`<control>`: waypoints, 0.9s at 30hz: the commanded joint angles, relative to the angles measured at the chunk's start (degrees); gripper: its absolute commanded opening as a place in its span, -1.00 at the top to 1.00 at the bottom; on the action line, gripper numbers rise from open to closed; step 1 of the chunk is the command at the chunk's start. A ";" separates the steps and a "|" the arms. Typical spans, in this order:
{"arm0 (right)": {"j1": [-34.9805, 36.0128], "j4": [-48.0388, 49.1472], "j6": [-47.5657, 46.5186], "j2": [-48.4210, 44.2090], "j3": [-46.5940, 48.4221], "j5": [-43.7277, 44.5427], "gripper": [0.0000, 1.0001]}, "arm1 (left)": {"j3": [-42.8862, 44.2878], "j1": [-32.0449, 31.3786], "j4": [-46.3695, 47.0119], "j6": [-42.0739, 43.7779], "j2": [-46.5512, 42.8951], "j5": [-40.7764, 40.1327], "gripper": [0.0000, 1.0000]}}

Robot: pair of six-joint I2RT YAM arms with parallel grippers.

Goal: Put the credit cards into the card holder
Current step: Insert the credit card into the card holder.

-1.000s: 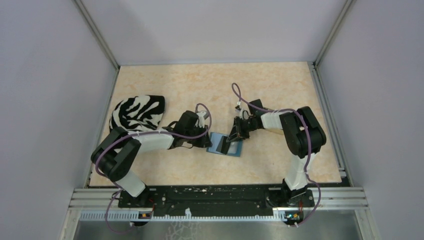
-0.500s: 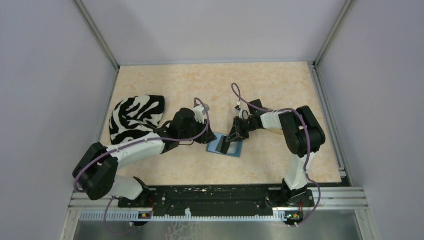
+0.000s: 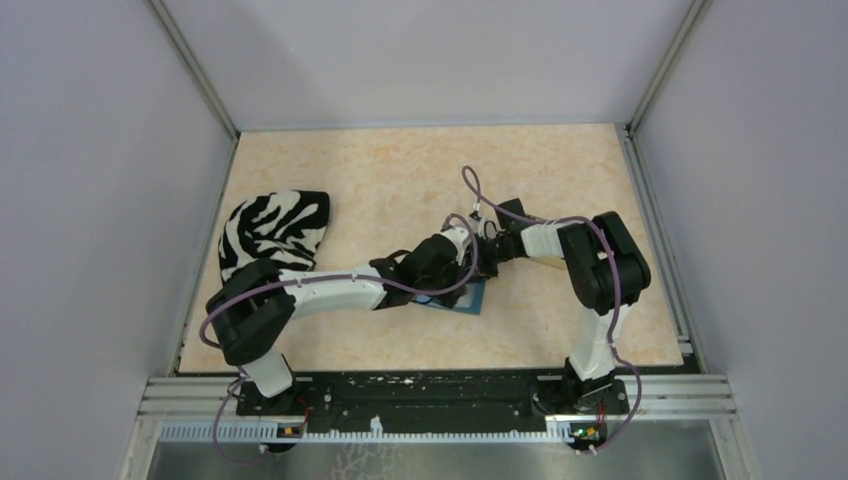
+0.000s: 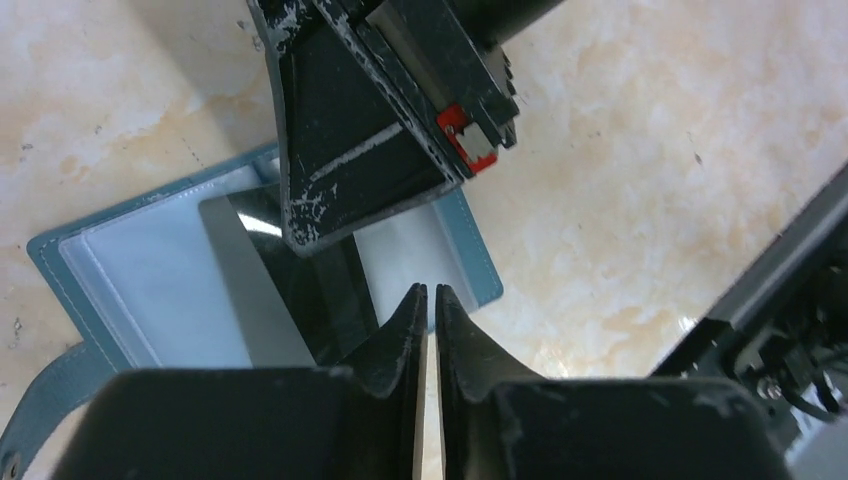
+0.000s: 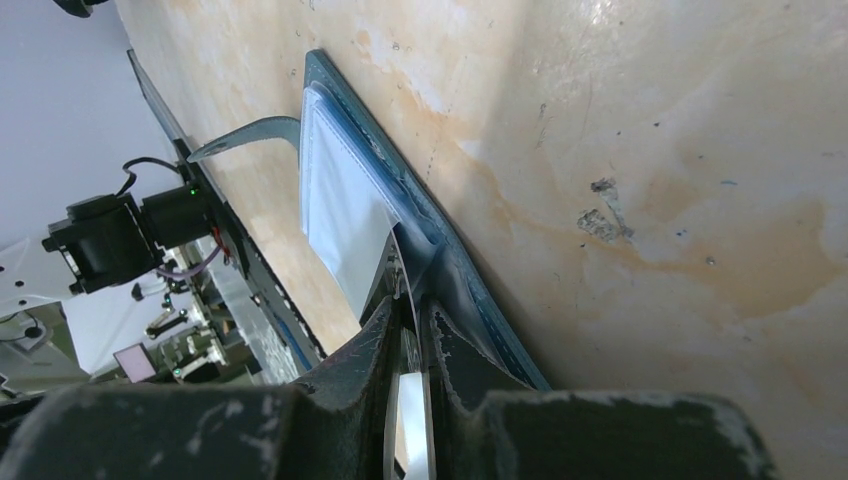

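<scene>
The teal card holder [image 4: 130, 300] lies open on the table with its light inner sleeves up; in the top view only its corner [image 3: 474, 299] shows beneath my left wrist. A dark credit card [image 4: 295, 290] stands slanted on the holder's inside, its lower end against the sleeves. My right gripper [image 5: 412, 305] is shut on that card's upper edge, and its black fingers [image 4: 350, 150] reach in from above. My left gripper [image 4: 425, 292] hovers just over the holder's right edge beside the card, shut with nothing between its fingers. The holder's snap strap [image 5: 245, 135] sticks out sideways.
A black-and-white zebra-patterned cloth item [image 3: 275, 232] lies at the table's left edge. Grey walls [image 3: 120, 150] close in the beige table [image 3: 400, 170] on three sides. The two arms cross close together over the table's middle.
My left arm swung right, from the holder's left side to over the holder, beside the right gripper. Its jaws opened briefly, then closed. The right arm and its card stayed put.
</scene>
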 commanded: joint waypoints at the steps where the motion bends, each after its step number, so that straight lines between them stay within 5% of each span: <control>1: 0.67 -0.99 -2.46 1.51 0.89 4.89 0.77 | 4.36 -2.23 -4.25 -0.88 4.64 -8.12 0.80; 12: 0.67 -1.09 -2.77 1.45 1.01 4.68 0.76 | 6.89 -3.21 -4.00 -0.97 9.00 -11.48 0.81; 27: 0.67 -1.29 -3.10 1.32 1.25 4.27 0.62 | 5.12 -3.20 -1.19 -2.19 10.60 -18.12 0.57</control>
